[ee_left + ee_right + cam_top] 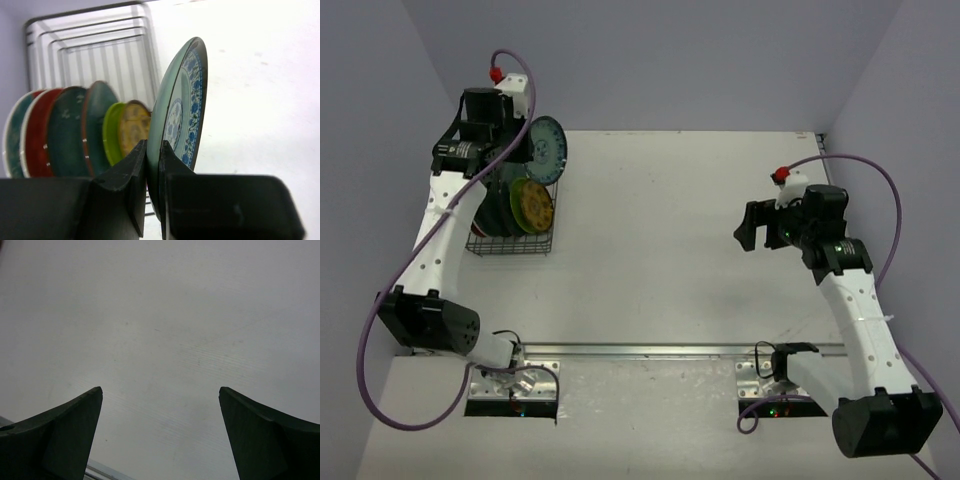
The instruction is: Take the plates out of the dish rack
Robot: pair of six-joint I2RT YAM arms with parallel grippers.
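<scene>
Left fingers (129, 172) clamped on rim of the blue-patterned plate (182, 100), upper left of top view, at far end of the rack (510, 246). Thin edge grip: plate could swing, slip, or clip the other plates (75, 130). Right fingers (65, 435) wide open, holding nothing, over the bench (160, 315).

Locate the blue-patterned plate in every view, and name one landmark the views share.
Top external: blue-patterned plate upper left, by the rack's far end.
Left wrist: centre, pinched in the left gripper.
Right wrist: not in it.
Shared landmark: the yellow plate, in top external and left wrist.
</scene>
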